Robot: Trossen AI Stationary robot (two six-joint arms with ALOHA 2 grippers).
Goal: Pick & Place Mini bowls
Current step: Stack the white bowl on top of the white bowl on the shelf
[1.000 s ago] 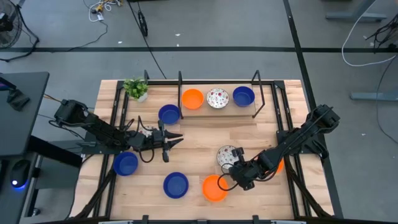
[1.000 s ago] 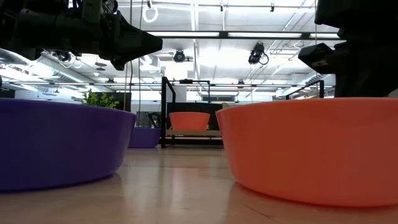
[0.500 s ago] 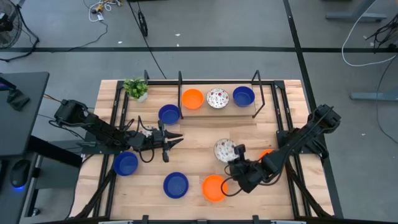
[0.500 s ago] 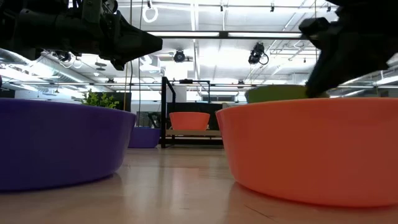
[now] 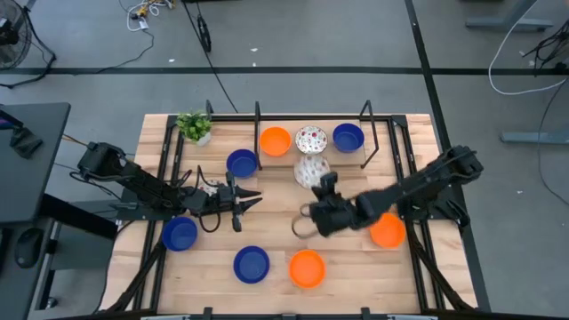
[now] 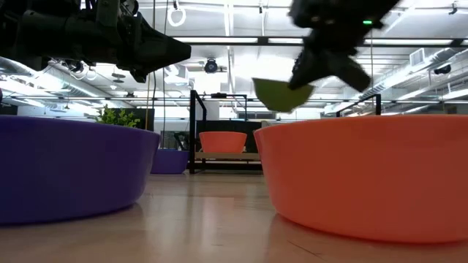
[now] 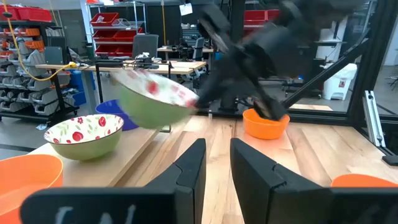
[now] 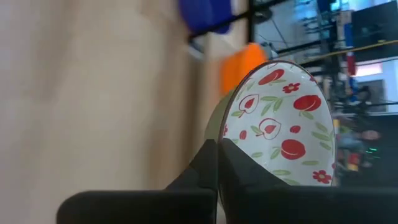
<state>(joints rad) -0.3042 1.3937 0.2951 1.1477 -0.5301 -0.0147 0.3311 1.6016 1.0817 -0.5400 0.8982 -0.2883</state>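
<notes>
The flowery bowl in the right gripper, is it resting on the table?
No. In the low view the flowery bowl hangs tilted in the air, pinched by the right gripper, well above the table.

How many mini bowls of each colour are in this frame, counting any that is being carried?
Blue: 4, e.g. blue bowl
Orange: 3, e.g. orange bowl
White floral: 3, one on the rack, one held in the right pincer, one partly hidden under the left arm
Total: 10

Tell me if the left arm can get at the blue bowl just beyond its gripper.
Probably yes: the left gripper hangs just short of the blue bowl, bare wood between. The right gripper, carrying the floral bowl, is off to the side.
</notes>
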